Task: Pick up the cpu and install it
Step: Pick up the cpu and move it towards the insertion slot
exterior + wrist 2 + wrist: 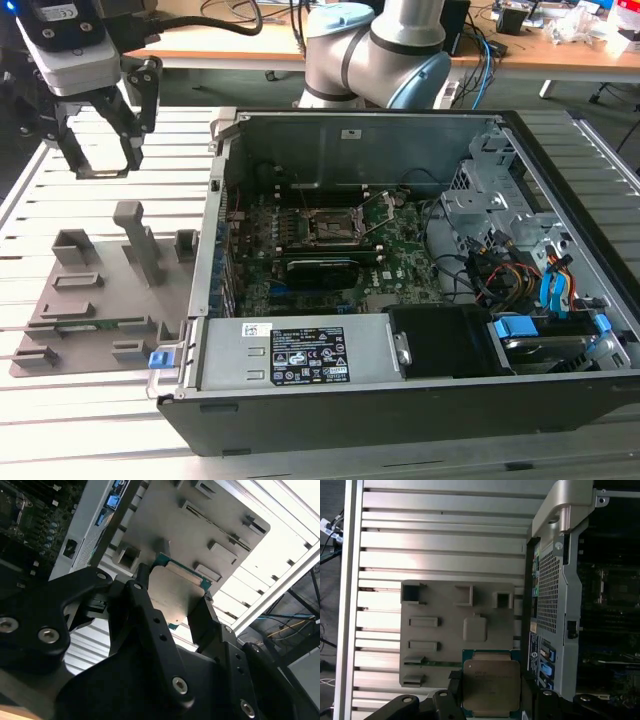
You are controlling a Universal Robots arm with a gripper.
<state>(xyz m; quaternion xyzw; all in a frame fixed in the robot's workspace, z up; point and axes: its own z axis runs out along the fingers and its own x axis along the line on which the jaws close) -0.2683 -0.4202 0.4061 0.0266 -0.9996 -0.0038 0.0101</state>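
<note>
Wooden desk (220,48) behind slatted metal table (80,420)

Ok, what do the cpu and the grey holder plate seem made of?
The cpu: pale metal top with a soft sheen, over a green board edge, likely laminate. The holder plate: matte uniform grey with moulded blocks and slots, probably plastic.

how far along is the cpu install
Done: the pickup. The gripper has the cpu clamped between its fingers in both wrist views.
In hand: in the exterior view the gripper hangs above the grey holder tray, outside the computer case.
Left: the cpu is not yet at the motherboard socket inside the case, so installing is not done.
</note>
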